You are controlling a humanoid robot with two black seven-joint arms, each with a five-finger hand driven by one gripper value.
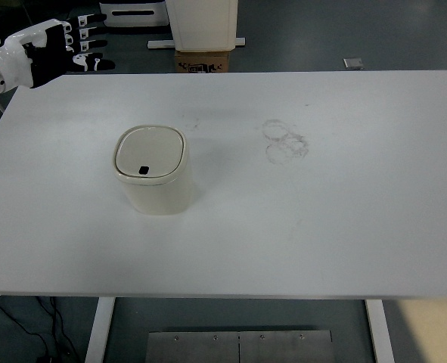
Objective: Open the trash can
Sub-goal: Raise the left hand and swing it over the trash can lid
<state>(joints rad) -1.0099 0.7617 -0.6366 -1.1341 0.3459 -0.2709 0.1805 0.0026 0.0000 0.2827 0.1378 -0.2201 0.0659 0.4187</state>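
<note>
The left hand (57,49) hangs off the table's (344,227) far corner, fingers spread and empty; the bin (153,178) sits closed, so a reach to its lid (150,153) looks due.

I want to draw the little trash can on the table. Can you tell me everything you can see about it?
The trash can is small, cream-white and looks like smooth plastic. It has rounded corners and stands upright on the white table, left of the middle. Its lid is shut flat on top, with a small dark square near the front edge. Nothing touches it except the table. The robot's left hand is far off at the top left corner, fingers spread.
</note>
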